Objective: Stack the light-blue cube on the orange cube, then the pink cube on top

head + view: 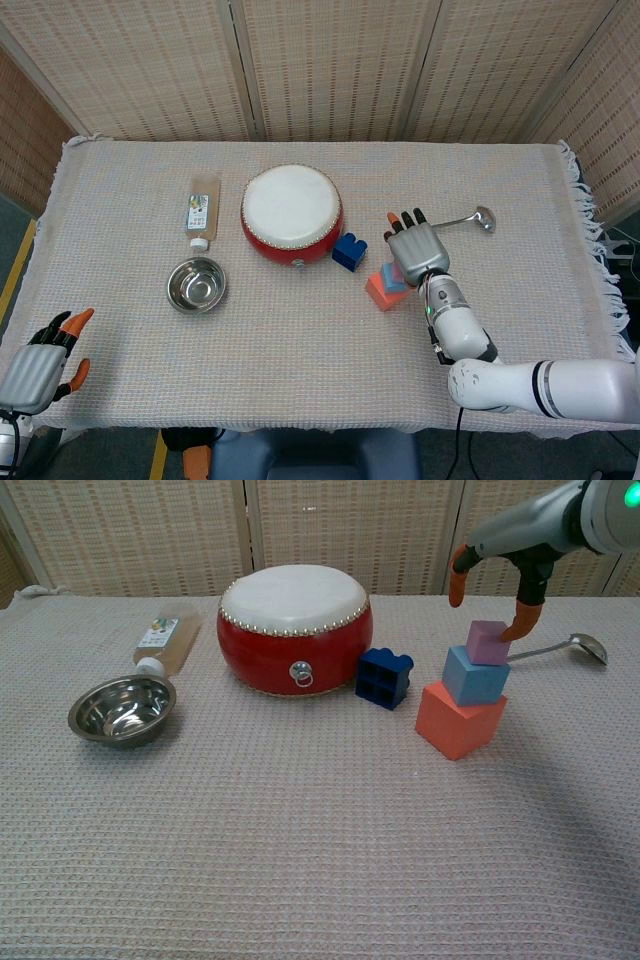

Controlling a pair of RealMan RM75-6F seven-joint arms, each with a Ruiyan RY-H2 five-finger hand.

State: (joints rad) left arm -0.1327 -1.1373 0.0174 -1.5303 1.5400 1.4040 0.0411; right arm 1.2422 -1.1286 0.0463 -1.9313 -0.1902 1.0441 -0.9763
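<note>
The right hand (490, 585) hovered just above the stack with its orange-tipped fingers (457, 587) spread apart, gripping nothing. Directly under it the small pink foam cube (487, 642) sat on the light-blue foam cube (476, 675), which in turn rested on the larger orange foam cube (459, 719); one fingertip hung close beside the pink cube's far edge, and whether it touched could not be told. Just to the left of the hand stood a dark-blue toy brick (384, 677), with a red drum with a white skin (295, 626) beyond it, and a metal ladle (565, 647) lay on its other side. The left hand (40, 362) rested well apart at the table's near corner, its fingers loosely extended and empty.
</note>
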